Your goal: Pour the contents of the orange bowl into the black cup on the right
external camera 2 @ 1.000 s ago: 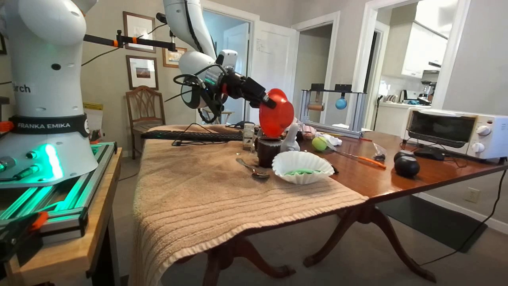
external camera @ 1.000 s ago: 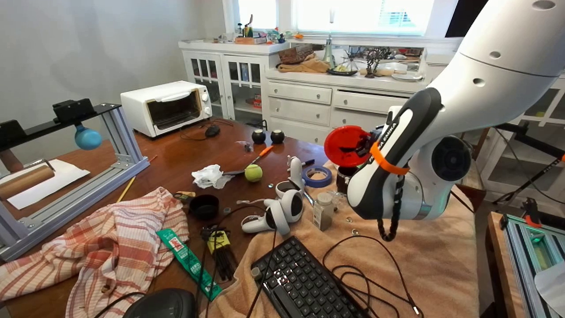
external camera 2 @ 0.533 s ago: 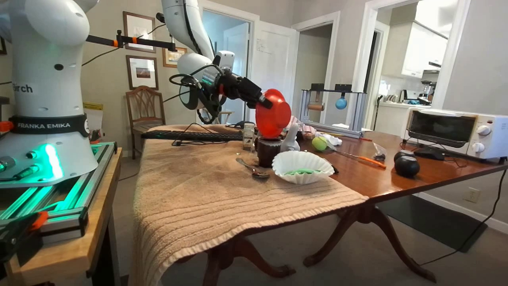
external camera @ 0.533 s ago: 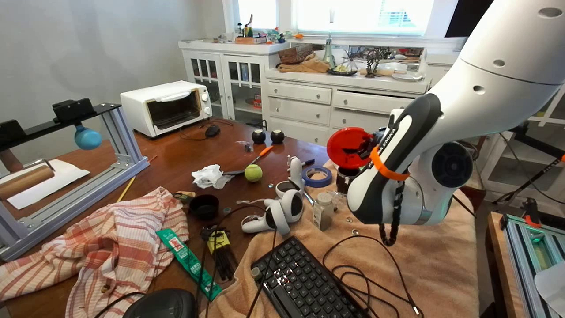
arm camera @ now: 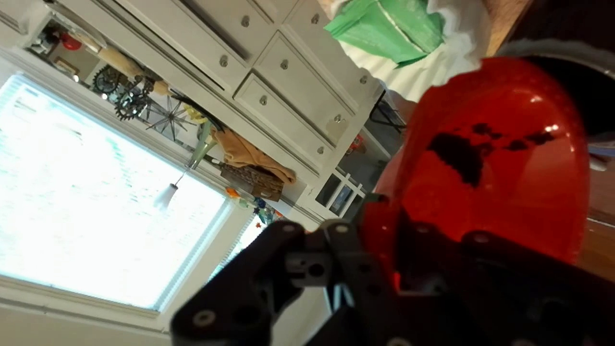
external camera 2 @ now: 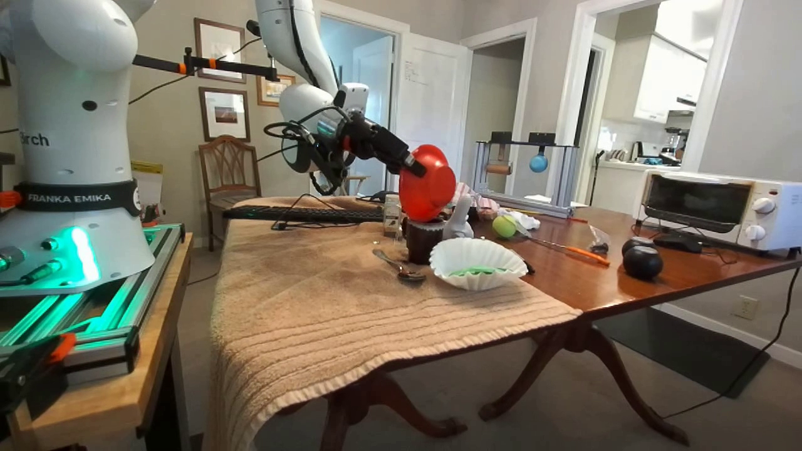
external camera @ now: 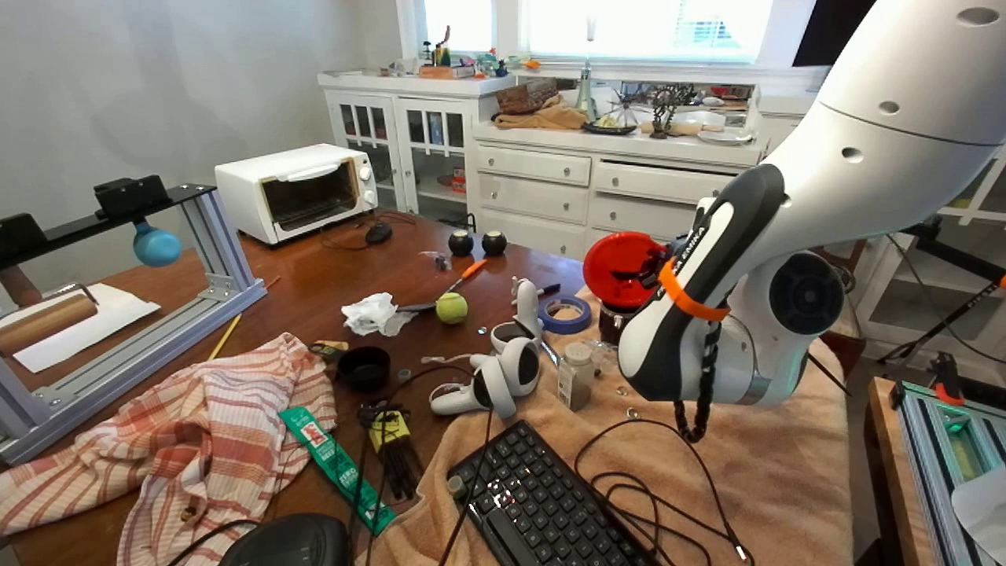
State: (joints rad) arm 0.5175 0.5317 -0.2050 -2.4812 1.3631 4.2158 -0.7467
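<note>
The orange bowl, round, glossy and red-orange, hangs tipped steeply on its side in both exterior views point(external camera: 609, 255) point(external camera 2: 432, 188). In the wrist view the bowl point(arm camera: 519, 192) has dark grainy contents point(arm camera: 461, 156) on its inner wall. My gripper point(external camera 2: 415, 164) is shut on the bowl's rim, one finger inside and one outside; it also shows in the wrist view point(arm camera: 384, 245). The black cup stands upright on the towel right below the bowl's lower edge point(external camera: 613, 321) point(external camera 2: 424, 244). Its dark opening point(arm camera: 588, 96) shows beside the bowl. Whether bowl and cup touch, I cannot tell.
A white fluted paper filter point(external camera 2: 479, 252) holding a green packet stands beside the cup, with a spoon point(external camera 2: 410, 274) near it. A glass jar point(external camera: 576, 377), blue tape roll point(external camera: 567, 324), white controllers point(external camera: 491, 385) and another black cup point(external camera: 364, 369) lie around.
The gripper has lowered the tipped bowl a little, bringing its lower edge closer to the cup's opening. The cup and other things have not moved.
</note>
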